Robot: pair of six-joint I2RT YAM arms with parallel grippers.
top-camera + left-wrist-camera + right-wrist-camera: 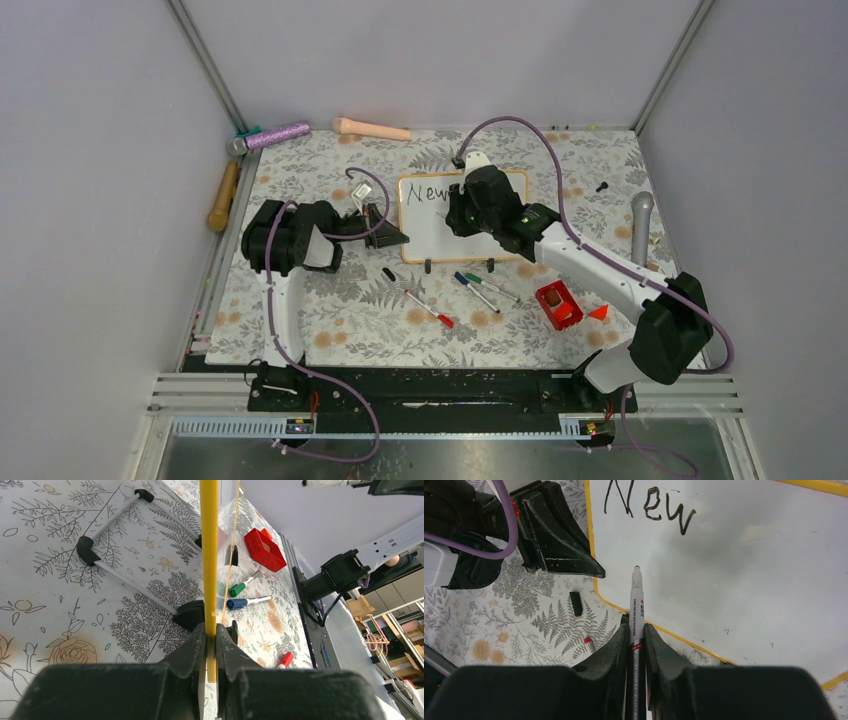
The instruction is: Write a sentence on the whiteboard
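Small glossy white whiteboard [425, 228], thin yellow frame: centre of floral-patterned table [340, 320], toward far side. Black handwritten sentence [649, 507]: only "New", at board's top left. Gripped by left gripper [210, 635], jaws clamped on left frame edge. At right gripper [636, 630], jaws clamped on slim white-barrelled marker pen [636, 597], tip over board below "New"

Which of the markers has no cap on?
The black marker in the right gripper: its bare tip points at the whiteboard. The red marker, blue marker and green marker lie capped.
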